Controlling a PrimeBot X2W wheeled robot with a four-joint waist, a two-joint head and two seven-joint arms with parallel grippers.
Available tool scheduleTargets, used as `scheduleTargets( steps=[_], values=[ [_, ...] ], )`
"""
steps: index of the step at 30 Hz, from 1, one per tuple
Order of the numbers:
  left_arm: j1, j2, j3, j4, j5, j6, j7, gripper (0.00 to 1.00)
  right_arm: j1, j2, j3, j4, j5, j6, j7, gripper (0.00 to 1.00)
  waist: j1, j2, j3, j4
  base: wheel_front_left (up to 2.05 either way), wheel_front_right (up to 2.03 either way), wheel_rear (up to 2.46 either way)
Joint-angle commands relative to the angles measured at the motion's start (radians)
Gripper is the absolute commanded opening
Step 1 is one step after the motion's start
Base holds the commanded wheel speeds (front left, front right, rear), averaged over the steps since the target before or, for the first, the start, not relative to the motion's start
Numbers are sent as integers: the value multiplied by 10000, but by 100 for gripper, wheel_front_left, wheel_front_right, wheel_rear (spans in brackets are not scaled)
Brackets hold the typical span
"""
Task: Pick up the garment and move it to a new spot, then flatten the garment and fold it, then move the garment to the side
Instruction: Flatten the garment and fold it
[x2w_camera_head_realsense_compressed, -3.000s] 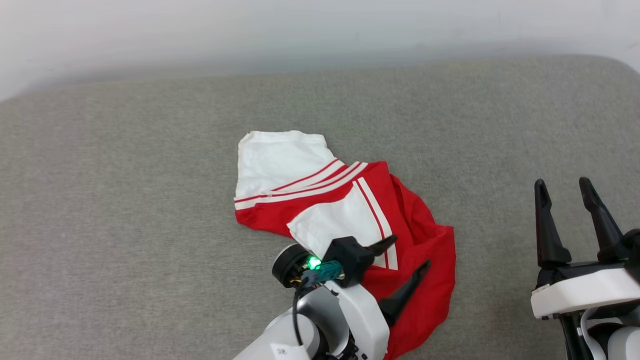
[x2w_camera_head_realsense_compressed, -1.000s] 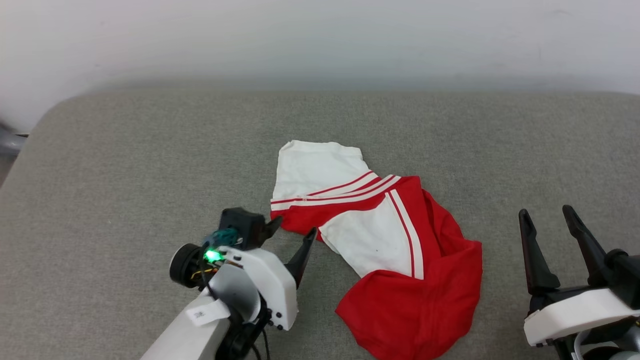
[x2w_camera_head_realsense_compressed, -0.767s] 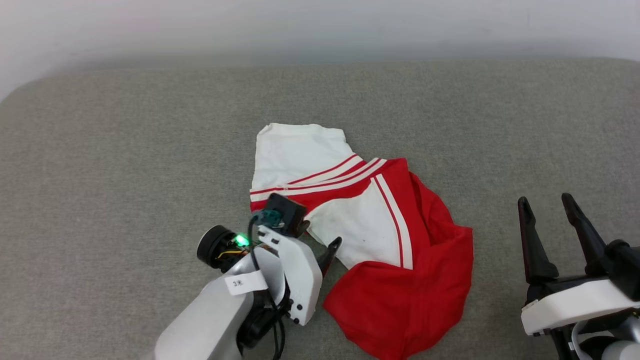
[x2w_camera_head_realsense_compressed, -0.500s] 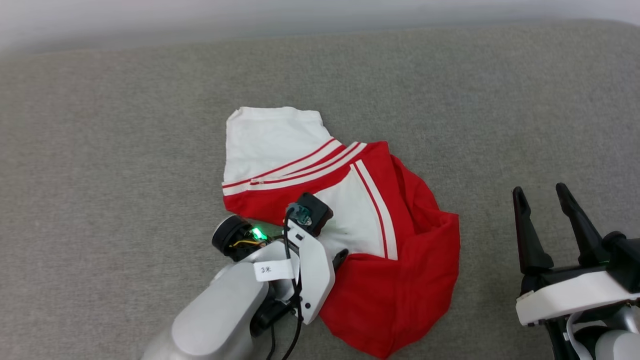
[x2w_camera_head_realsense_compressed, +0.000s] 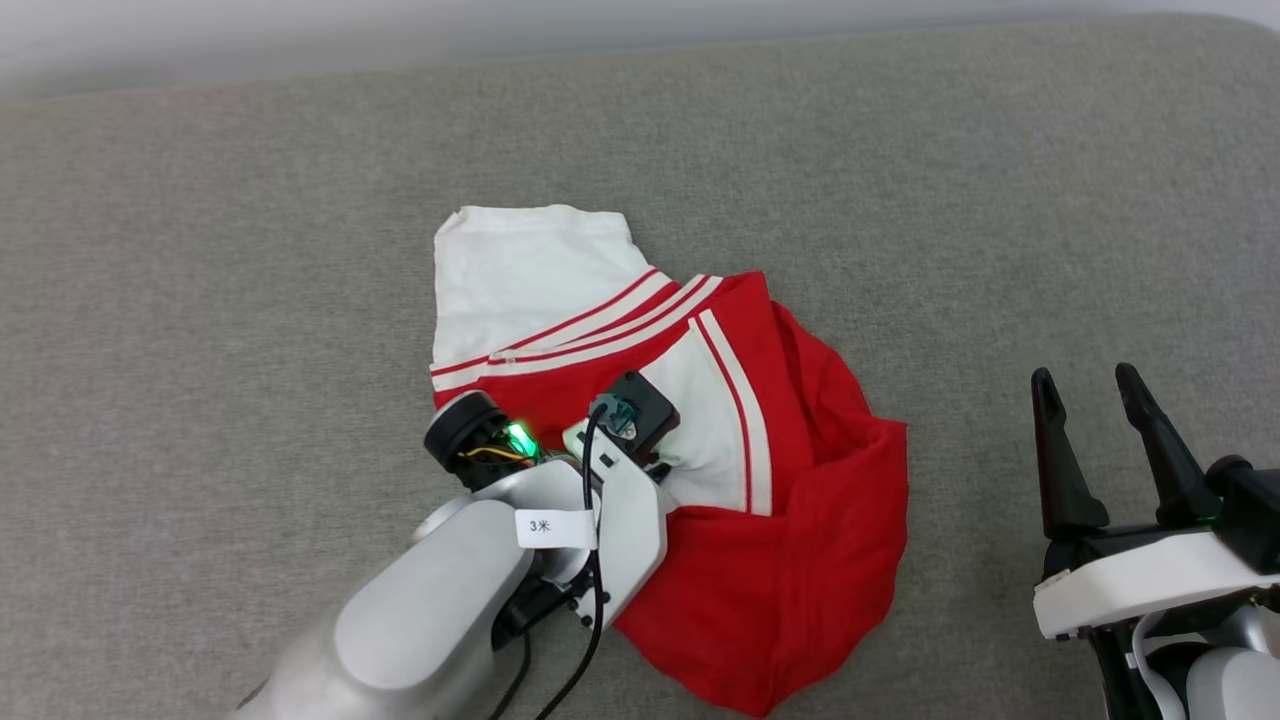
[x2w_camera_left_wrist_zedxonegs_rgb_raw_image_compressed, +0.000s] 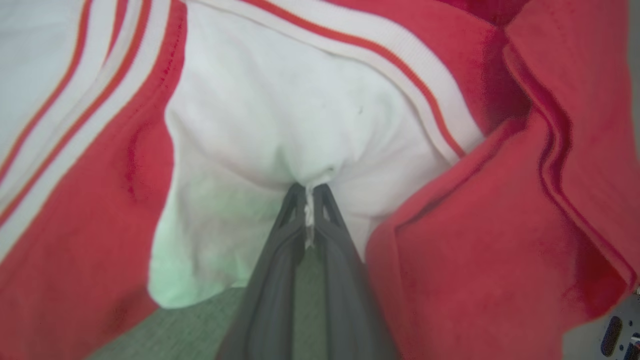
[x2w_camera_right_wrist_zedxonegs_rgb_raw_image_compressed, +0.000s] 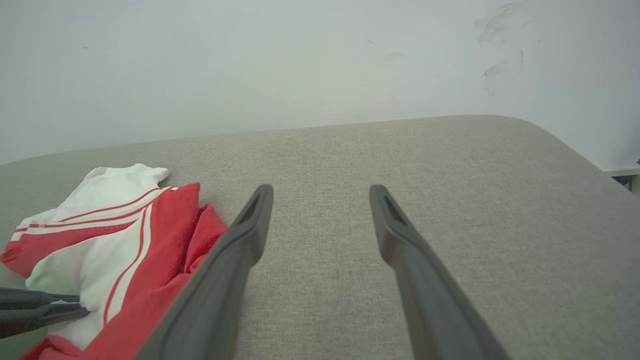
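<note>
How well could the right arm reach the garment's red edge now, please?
Probably yes: the right gripper stands open beside the garment with bare grey cushion between them; the left gripper, shut on its white part, is clear of that side.

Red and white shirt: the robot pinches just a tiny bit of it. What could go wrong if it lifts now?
1. The left gripper is shut on only a small pucker of white sleeve on the red jersey shirt, so the cloth might slip out.
2. The shirt lies crumpled, folded over itself; lifted from one point it may hang bunched, and the open right gripper stands apart.
</note>
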Motion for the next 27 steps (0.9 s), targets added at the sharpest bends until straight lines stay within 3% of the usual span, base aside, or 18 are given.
scheduleTargets(
  steps=[1,12,21,23,27],
  values=[
    [112,227,70,-231,137,165,-264,0,47,20,-27,33,-3,-10,43,100,-1,0,-263,221,0,0,0],
    [1099,1255,858,-2263,58,1295,-798,0,392,20,-460,-42,-102,-10,417,100,-1,0,-1098,1050,0,0,0],
    [3877,2793,2056,-3352,-757,3185,-618,0,776,20,-615,-141,-57,-10,671,100,-1,0,-1680,1331,0,0,0],
    [4596,2898,2278,-3339,-1109,3486,-730,0,823,19,-663,-164,-44,-10,724,100,-1,0,-1766,1330,0,0,0],
    [5676,2574,2528,-3045,-1828,3773,-1035,0,935,19,-705,-187,-19,-10,769,100,-1,0,-1902,1291,0,0,0]
  ],
)
